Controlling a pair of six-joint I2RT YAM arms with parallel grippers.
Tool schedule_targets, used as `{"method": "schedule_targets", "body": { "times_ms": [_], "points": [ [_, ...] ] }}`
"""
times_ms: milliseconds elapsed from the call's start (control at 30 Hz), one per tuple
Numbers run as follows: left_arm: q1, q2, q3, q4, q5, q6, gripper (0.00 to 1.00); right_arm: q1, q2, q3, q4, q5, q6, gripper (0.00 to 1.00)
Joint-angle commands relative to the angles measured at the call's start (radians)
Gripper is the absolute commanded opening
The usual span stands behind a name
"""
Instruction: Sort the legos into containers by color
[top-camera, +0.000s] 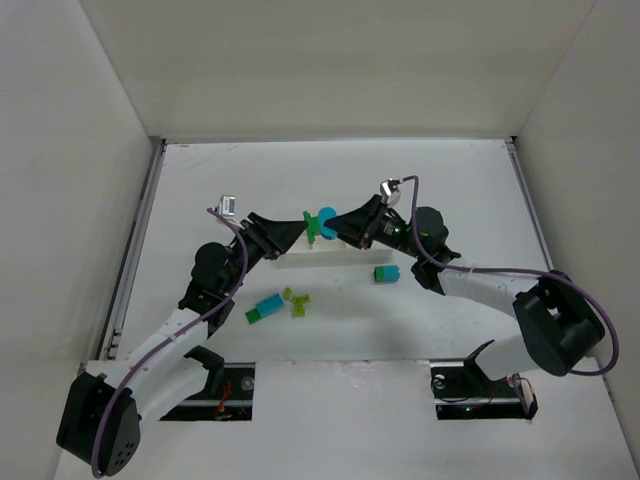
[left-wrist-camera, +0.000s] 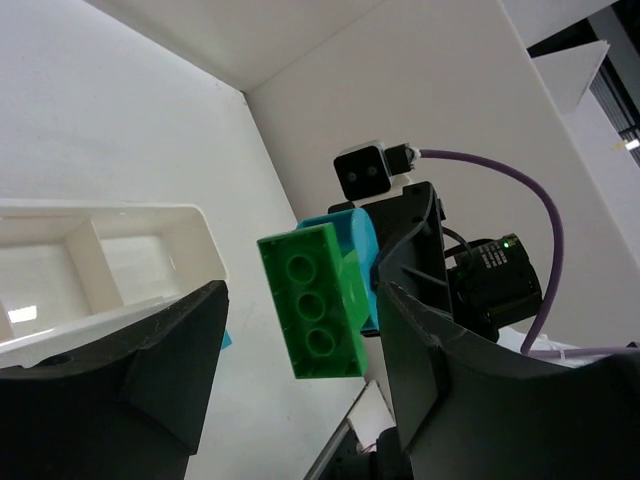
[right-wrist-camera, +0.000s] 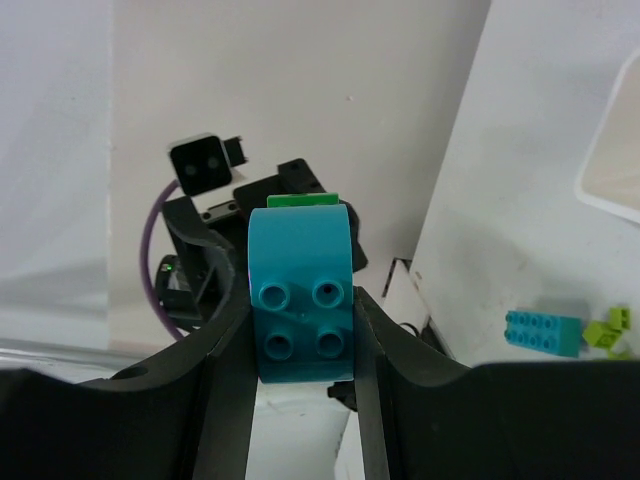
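My right gripper (right-wrist-camera: 302, 312) is shut on a cyan lego with a rounded top (right-wrist-camera: 300, 290), held up above the table at the middle (top-camera: 327, 219). A green lego (left-wrist-camera: 312, 300) is stuck to the far side of that cyan one. My left gripper (left-wrist-camera: 300, 300) faces it from the left, open, its fingers either side of the green brick with gaps showing. In the top view the two grippers meet tip to tip (top-camera: 318, 226). The white tray of containers (left-wrist-camera: 150, 230) shows at the left of the left wrist view and at an edge of the right wrist view (right-wrist-camera: 612, 170).
Loose legos lie on the table below the grippers: a cyan and green pair (top-camera: 265, 308), yellow-green pieces (top-camera: 298, 303), and a cyan and green piece (top-camera: 386, 273). White walls close in the table at the back and both sides.
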Motion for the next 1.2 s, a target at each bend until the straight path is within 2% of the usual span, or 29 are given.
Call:
{"method": "schedule_targets", "body": {
  "times_ms": [0, 233, 467, 667, 900, 1167],
  "points": [
    [-0.005, 0.009, -0.006, 0.086, 0.028, -0.012, 0.58, -0.004, 0.016, 0.02, 0.14, -0.023, 0.037, 0.28],
    [-0.023, 0.018, -0.006, 0.106, 0.037, -0.035, 0.55, 0.004, 0.055, 0.029, 0.167, -0.02, 0.048, 0.28],
    [-0.011, 0.044, 0.003, 0.082, 0.089, -0.14, 0.49, 0.004, 0.078, 0.028, 0.183, -0.023, 0.042, 0.28],
    [0.021, 0.079, 0.011, 0.068, 0.167, -0.223, 0.5, 0.004, 0.093, 0.032, 0.189, -0.031, 0.023, 0.28],
    [0.015, 0.108, 0.011, 0.074, 0.176, -0.225, 0.49, 0.008, 0.105, 0.032, 0.197, -0.037, 0.027, 0.28],
    [0.024, 0.09, 0.005, 0.077, 0.161, -0.225, 0.33, 0.016, 0.124, 0.026, 0.22, -0.037, 0.039, 0.28]
  ]
}}
